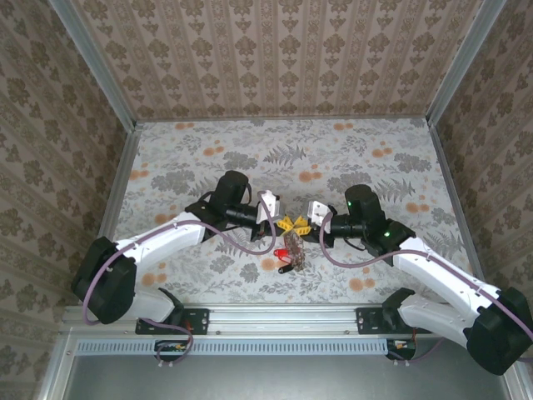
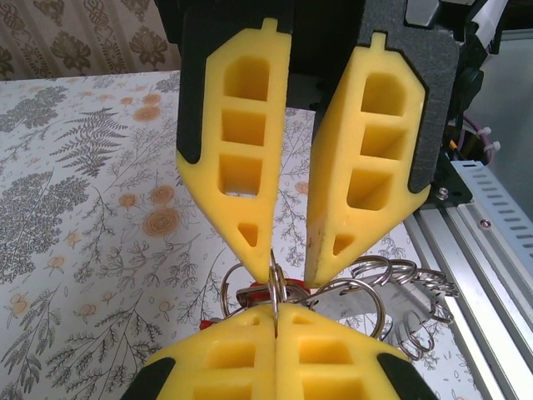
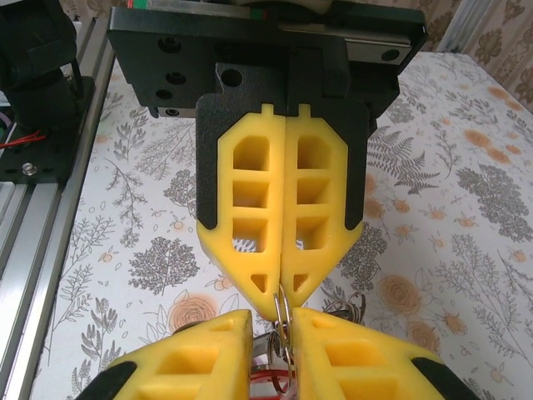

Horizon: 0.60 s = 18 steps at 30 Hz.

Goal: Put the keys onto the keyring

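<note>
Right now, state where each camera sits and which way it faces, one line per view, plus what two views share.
Top external: above, behind the bases, looking down at the floral table; left arm and right arm show, left claw facing right claw.
Left wrist: on the left arm, facing the right claw; own shut claw at the bottom.
Right wrist: on the right arm, facing the left claw; own claw below, jaws slightly apart.
Shared: both wrist views show the keyring between the claws.

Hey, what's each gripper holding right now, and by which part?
The left gripper pinches the keyring by its rim, edge-on. The right gripper has its jaws slightly apart either side of that rim, not clamping it.
</note>
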Available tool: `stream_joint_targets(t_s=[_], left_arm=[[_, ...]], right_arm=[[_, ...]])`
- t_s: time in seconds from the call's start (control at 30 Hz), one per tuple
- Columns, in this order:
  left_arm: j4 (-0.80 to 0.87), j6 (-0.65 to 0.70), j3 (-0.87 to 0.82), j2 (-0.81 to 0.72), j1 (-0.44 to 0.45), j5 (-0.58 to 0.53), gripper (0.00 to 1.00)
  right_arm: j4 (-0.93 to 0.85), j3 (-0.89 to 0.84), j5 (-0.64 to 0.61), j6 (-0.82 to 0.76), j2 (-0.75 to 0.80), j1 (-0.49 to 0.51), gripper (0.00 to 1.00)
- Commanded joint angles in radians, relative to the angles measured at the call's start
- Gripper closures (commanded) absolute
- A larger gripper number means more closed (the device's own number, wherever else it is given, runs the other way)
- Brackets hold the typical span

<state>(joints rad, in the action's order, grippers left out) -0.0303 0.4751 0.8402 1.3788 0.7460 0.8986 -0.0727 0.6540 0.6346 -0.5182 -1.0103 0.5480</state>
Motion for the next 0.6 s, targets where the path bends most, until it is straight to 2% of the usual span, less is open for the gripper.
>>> stream_joint_targets(t_s=[0.0, 0.13, 0.37, 0.47, 0.53, 0.57], left_arm=[[-0.042, -0.001, 0.017, -0.047, 0.007, 0.021, 1.00], [-0.061, -0.005, 0.009, -0.053, 0.008, 0.006, 1.00], [-0.109, -0.023, -0.011, -0.052, 0.010, -0.036, 1.00], [-0.109, -0.020, -0.010, -0.043, 0.010, -0.061, 0.98], [-0.094, -0.010, -0.006, -0.037, 0.013, -0.084, 0.96], [-0.073, 0.003, 0.001, -0.034, 0.015, -0.097, 0.91]], right_arm=[[-0.007, 0.021, -0.017, -0.016, -0.007, 0.005, 0.81], [-0.004, 0.018, -0.038, -0.018, -0.010, 0.006, 0.83], [-0.010, 0.031, -0.052, -0.019, -0.038, 0.006, 0.98], [0.006, 0.040, -0.045, -0.008, -0.052, 0.006, 1.00], [0.011, 0.046, -0.046, -0.002, -0.058, 0.006, 1.00], [0.009, 0.052, -0.047, 0.001, -0.062, 0.006, 1.00]])
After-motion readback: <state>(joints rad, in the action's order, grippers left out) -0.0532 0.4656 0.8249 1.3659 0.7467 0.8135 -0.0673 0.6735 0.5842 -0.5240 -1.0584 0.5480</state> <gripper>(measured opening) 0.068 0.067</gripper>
